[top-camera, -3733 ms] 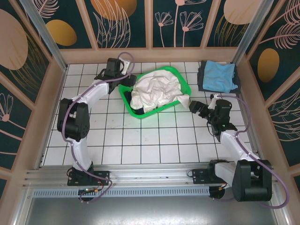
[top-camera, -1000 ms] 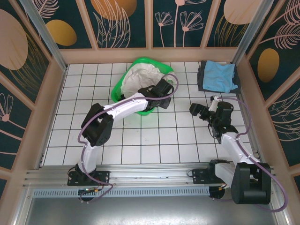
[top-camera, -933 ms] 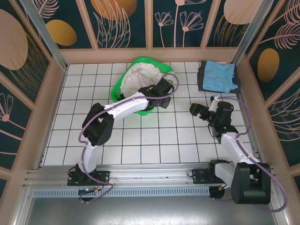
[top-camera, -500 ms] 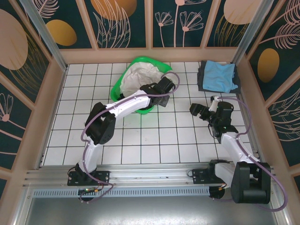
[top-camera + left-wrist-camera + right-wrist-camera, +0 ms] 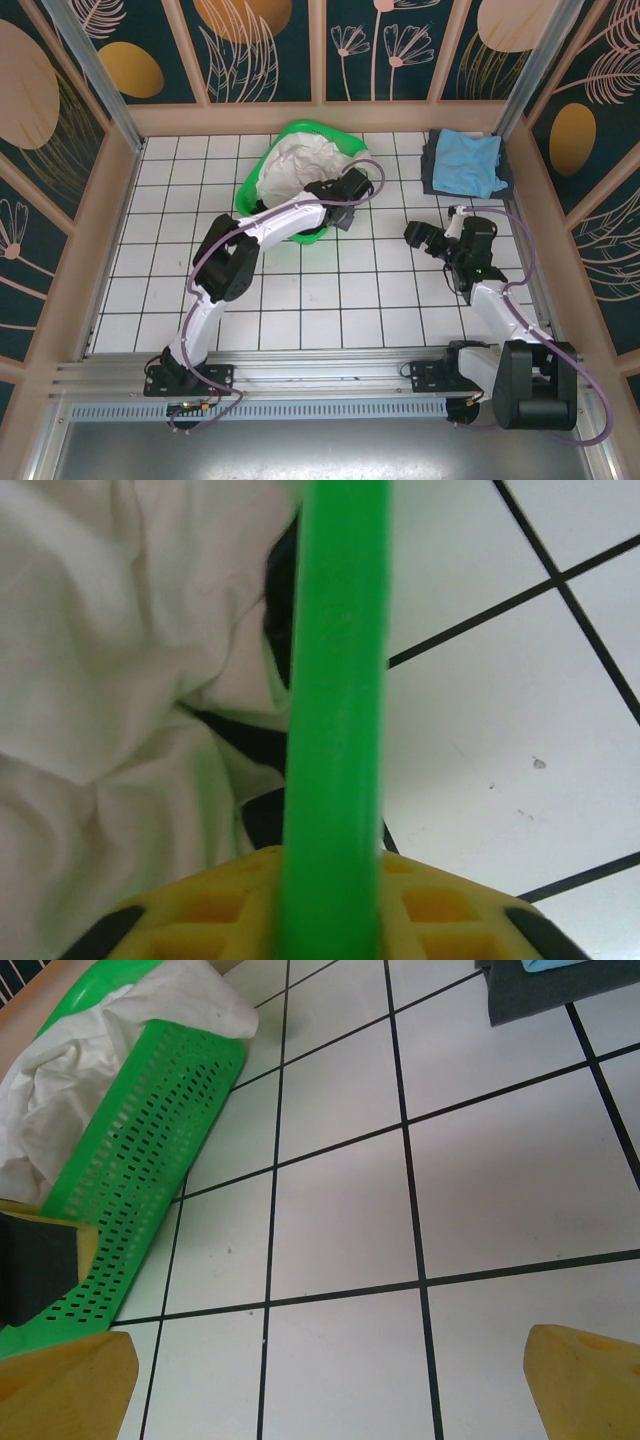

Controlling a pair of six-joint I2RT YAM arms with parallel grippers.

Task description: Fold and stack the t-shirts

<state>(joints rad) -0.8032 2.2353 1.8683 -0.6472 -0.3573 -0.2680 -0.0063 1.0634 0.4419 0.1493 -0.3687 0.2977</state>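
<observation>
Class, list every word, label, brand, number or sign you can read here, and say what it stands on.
None can be read. The white t-shirt in the green basket shows no legible print, the folded light blue t-shirt is plain, and the wall panels carry only leaf and flower drawings, no letters.

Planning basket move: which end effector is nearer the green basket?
Left. Left end effector is at the green basket's rim; right end effector hangs over tiles to its right, apart.
</observation>
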